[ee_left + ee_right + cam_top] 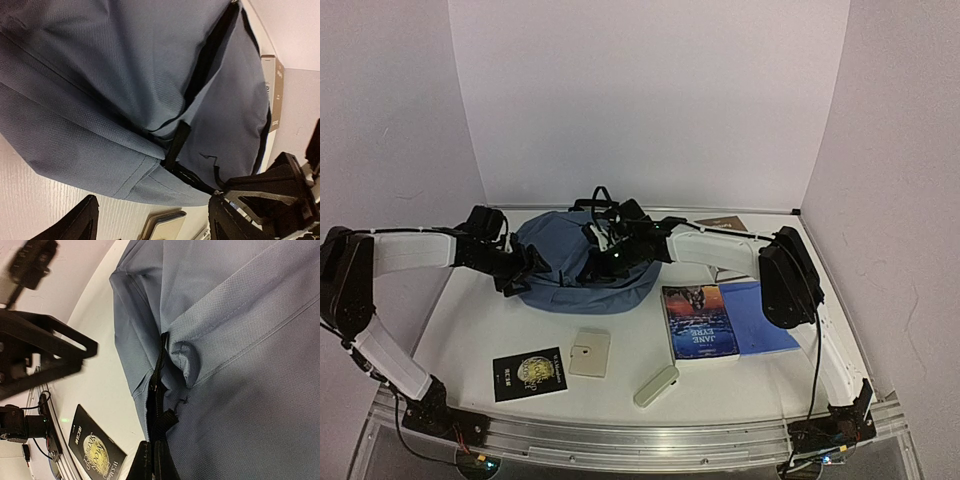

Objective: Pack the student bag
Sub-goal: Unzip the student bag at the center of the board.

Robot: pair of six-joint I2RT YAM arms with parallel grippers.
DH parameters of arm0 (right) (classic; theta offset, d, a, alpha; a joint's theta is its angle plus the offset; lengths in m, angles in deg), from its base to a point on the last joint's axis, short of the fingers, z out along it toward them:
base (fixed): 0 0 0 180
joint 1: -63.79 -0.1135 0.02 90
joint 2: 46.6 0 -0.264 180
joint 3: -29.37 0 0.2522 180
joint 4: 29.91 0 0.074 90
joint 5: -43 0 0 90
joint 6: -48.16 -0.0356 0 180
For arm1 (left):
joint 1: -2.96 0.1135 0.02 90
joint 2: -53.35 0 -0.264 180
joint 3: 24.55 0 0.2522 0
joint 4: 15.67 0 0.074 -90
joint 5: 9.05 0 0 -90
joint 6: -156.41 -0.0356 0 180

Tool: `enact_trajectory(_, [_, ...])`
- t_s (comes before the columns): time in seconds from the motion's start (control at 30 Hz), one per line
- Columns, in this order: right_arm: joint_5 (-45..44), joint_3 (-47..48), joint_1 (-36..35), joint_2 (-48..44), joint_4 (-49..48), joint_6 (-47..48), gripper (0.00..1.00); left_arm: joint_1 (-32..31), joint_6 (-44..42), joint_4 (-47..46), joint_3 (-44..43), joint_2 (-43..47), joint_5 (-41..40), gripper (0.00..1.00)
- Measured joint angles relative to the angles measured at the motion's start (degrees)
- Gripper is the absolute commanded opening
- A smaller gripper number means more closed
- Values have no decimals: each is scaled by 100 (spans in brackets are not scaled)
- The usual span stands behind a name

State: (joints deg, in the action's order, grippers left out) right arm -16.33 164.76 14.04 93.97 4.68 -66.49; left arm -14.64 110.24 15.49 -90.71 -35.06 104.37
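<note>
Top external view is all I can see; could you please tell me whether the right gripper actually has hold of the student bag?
Observer: Yes. The right wrist view shows the right gripper pinched shut on the black zipper strip of the student bag.
Operator: Thank you. Is the left gripper gripping too?
Observer: No. The left wrist view shows the left gripper open, fingers spread wide, with the bag's edge just ahead of them.
Operator: Is the zip open at all?
Observer: In the left wrist view a dark gap runs along the zipper line, so it looks partly parted.
</note>
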Motion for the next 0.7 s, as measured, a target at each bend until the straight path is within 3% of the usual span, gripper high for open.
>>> enact_trajectory(0.2, [34, -125, -41, 0, -57, -34, 0, -183, 504, -125, -9, -670, -9, 70])
enact_trajectory(0.37, [140, -198, -73, -1, -124, -68, 0, -188, 780, -274, -59, -1015, -55, 44])
enact_trajectory(0.53, [180, -523, -79, -86, -241, -22, 0, -109, 1075, -290, -127, -1239, -151, 9])
enact_trajectory(0.6, [176, -767, -74, -189, -272, 49, 0, 0, 1149, -268, -124, -1283, -147, 1])
enact_trajectory(0.7, [169, -1054, -21, -335, -359, 136, 0, 308, 1239, -293, -75, -1314, -44, 0])
